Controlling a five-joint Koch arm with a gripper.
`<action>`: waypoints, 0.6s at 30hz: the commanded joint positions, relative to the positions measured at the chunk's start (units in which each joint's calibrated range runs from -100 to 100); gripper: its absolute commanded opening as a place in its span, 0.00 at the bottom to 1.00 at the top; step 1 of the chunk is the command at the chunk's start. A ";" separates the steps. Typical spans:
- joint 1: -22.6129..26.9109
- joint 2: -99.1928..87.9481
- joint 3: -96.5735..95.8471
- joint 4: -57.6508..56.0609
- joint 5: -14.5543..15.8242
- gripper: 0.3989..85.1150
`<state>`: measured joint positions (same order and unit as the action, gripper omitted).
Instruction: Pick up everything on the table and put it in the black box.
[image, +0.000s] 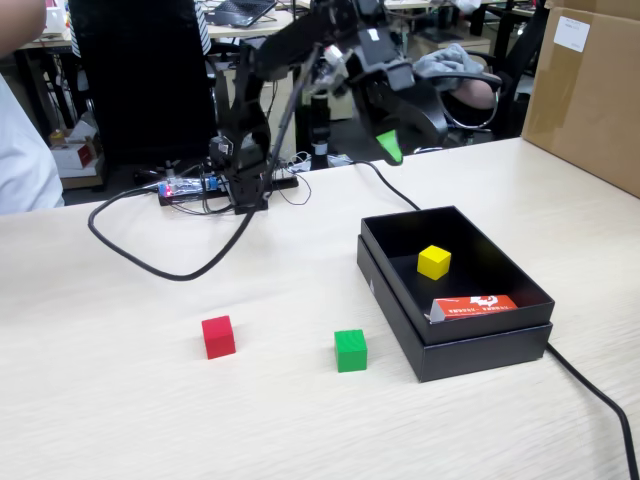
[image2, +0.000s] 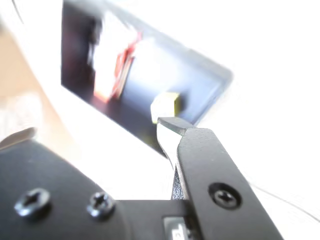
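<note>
Wrist view is badly blown out; only the black box (image2: 210, 80) and the yellow cube (image2: 167, 106) and red-and-white carton inside can be made out. Red cube (image: 218, 336) and green cube (image: 350, 350) are seen on the table (image: 120, 400) only in the fixed view. Gripper (image: 390, 147) is raised above the box, open or closed can't be told.

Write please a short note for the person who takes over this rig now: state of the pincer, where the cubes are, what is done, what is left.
Pincer: raised above the table behind the black box, carrying nothing; whether it is open or shut cannot be told.
Yellow cube: inside the box, beside an orange-red and white carton.
Red cube and green cube: on the table, left of the box in the fixed view, apart from each other.
Done: one cube boxed. Left: red and green.
</note>
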<state>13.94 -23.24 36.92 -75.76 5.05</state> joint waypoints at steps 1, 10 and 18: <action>-5.13 -11.59 -3.83 0.21 -3.66 0.58; -19.39 -14.11 -19.97 5.66 -9.91 0.58; -24.22 6.89 -14.08 7.90 -11.58 0.58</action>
<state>-9.79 -18.19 17.30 -69.96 -6.23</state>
